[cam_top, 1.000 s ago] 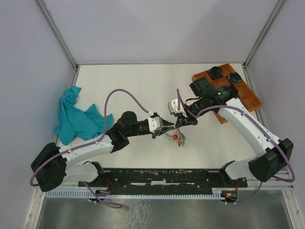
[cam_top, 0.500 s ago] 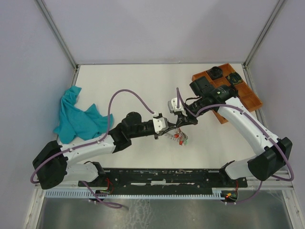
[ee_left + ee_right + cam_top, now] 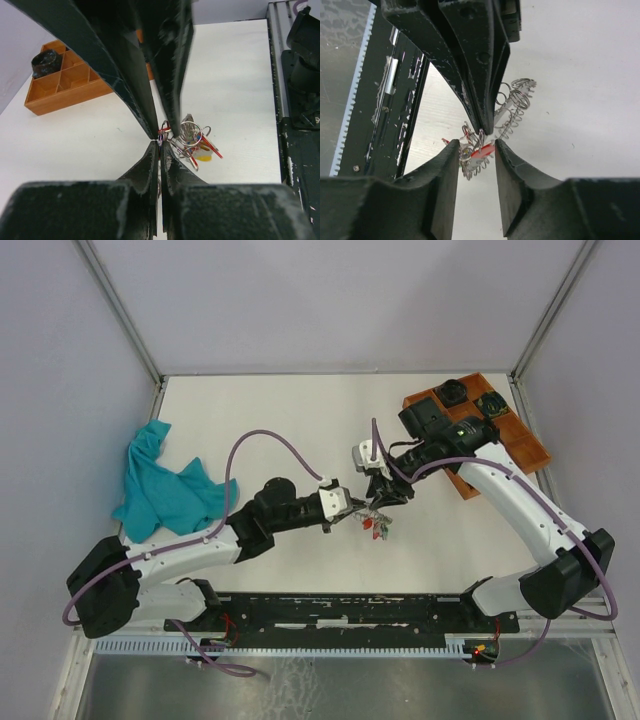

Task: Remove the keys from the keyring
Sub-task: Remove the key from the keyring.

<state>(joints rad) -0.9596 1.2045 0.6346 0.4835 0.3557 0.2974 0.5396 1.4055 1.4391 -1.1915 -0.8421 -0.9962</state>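
The keyring (image 3: 515, 102), a coil of spring-like silver wire, hangs in a tangle with the keys (image 3: 197, 146) just above the table's middle (image 3: 376, 525). Red and yellow tags (image 3: 204, 156) show in the bunch. My left gripper (image 3: 160, 144) is shut on a thin wire loop at the bunch's edge. My right gripper (image 3: 476, 146) stands open, its fingertips on either side of a red tag (image 3: 482, 151) and the lower coils without pinching them. In the top view the left gripper (image 3: 352, 515) and right gripper (image 3: 385, 498) meet tip to tip over the bunch.
An orange compartment tray (image 3: 500, 430) with dark objects sits at the back right. A teal cloth (image 3: 165, 485) lies at the left. A black rail (image 3: 350, 612) runs along the near edge.
The right gripper, shut on the bunch before, has opened. The left gripper has closed on a wire loop and moved slightly right.
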